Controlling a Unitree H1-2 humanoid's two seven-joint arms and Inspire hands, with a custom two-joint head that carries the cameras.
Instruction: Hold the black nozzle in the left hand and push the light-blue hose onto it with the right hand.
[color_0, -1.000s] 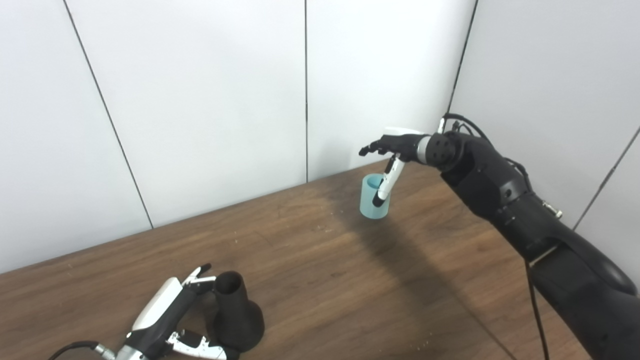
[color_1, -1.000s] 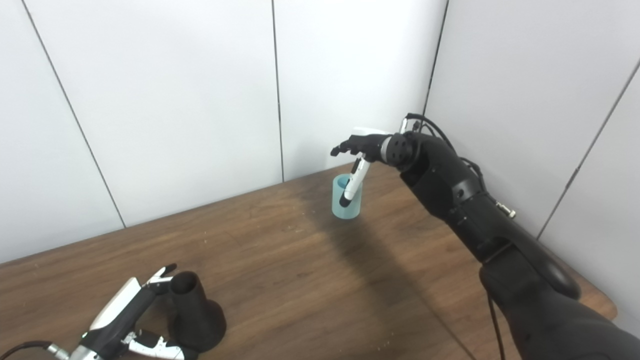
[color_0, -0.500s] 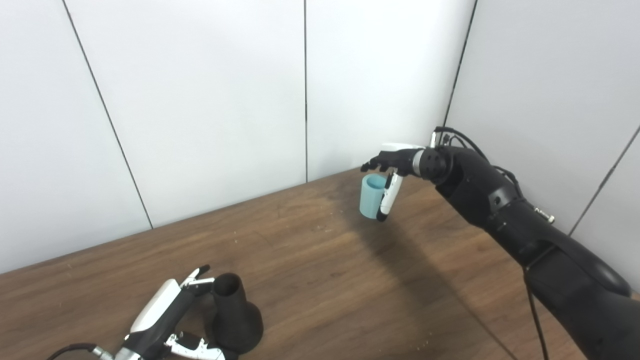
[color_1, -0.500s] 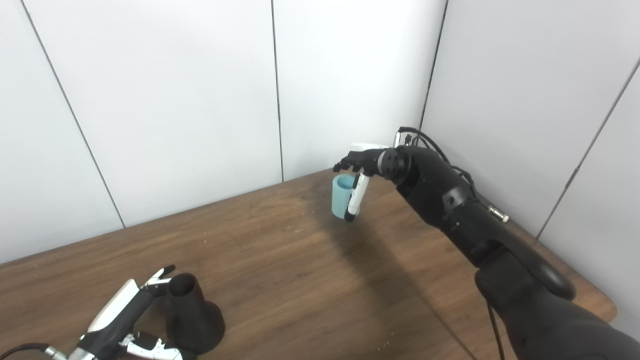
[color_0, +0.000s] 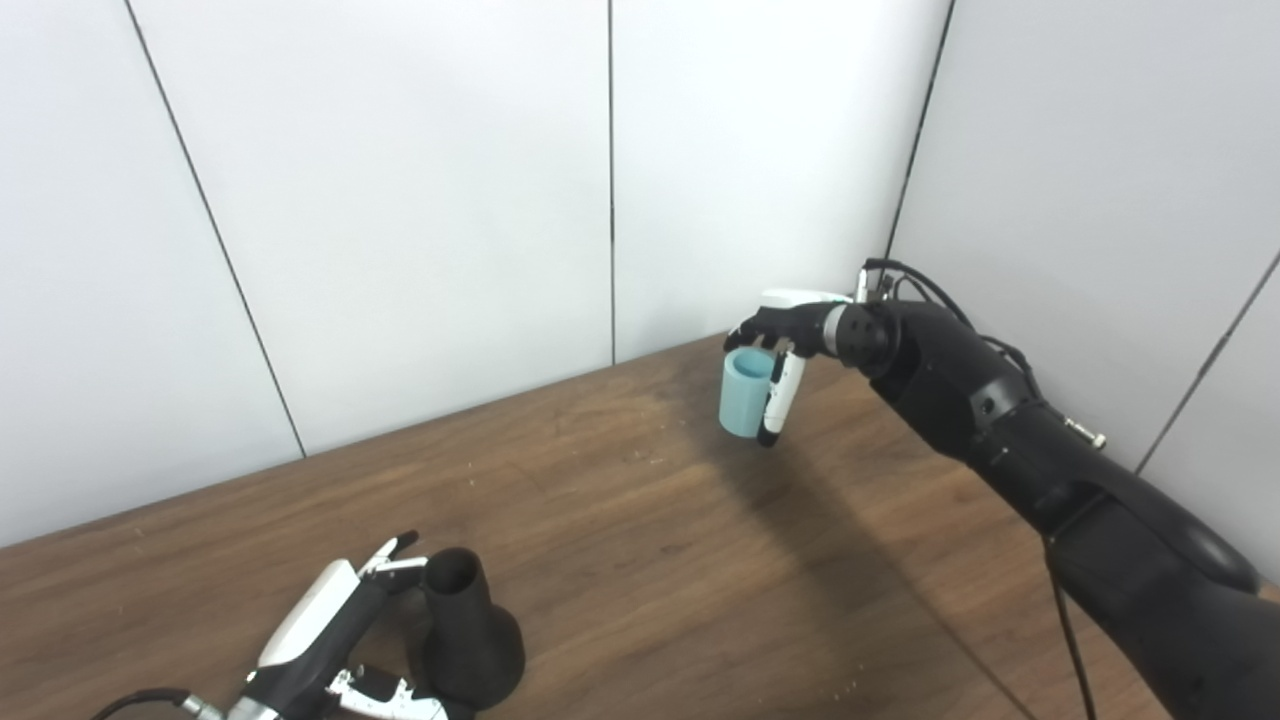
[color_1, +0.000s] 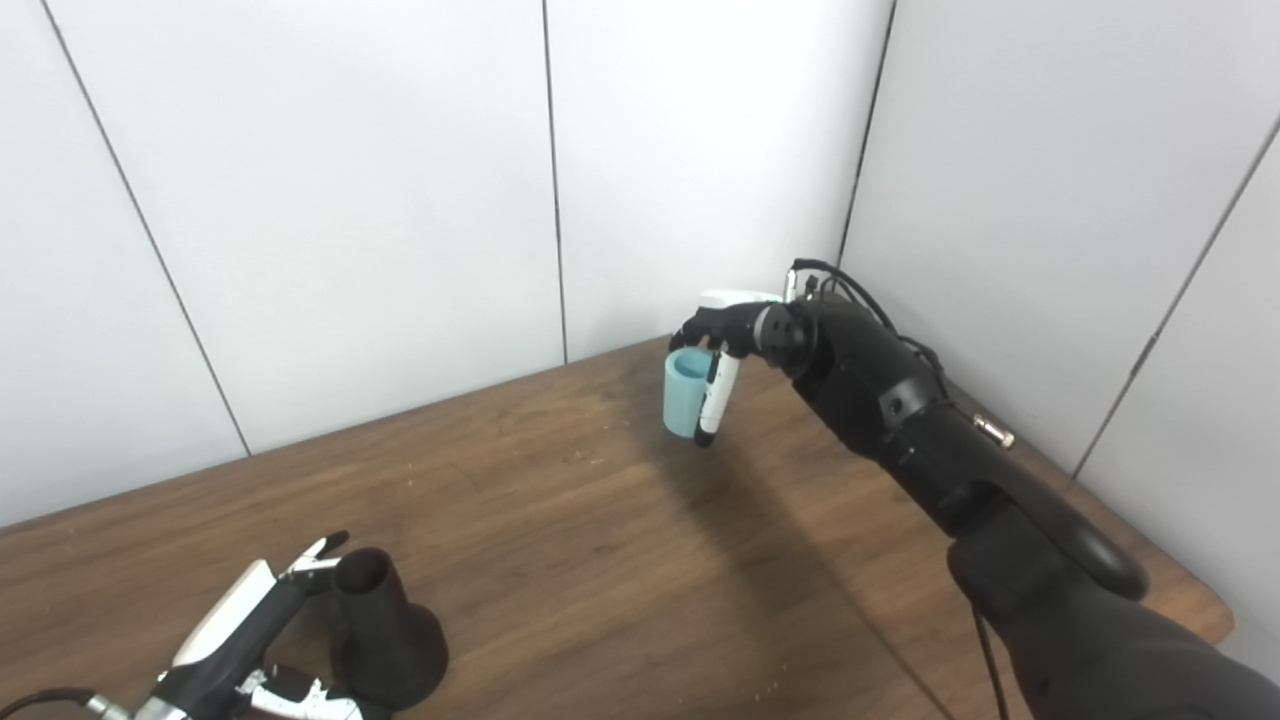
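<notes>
The black nozzle (color_0: 465, 630) stands upright on its wide base near the table's front left, narrow mouth up. My left hand (color_0: 320, 640) lies beside it, straight fingers along the neck and the thumb low by the base, holding it. At the back right, the short light-blue hose (color_0: 742, 395) stands upright. My right hand (color_0: 785, 335) has come down on it, dark fingers curled over the far rim and the white thumb along the near right side. The hose's base still touches the wood.
The brown wooden table (color_0: 640, 560) runs between the two hands with nothing standing on it. White wall panels close the back and the right side, meeting in a corner just behind the hose. The table's right corner (color_1: 1205, 605) shows.
My right hand dropped from above the hose and is starting to close around it, and the hose stayed upright. The left hand and nozzle barely shifted.
</notes>
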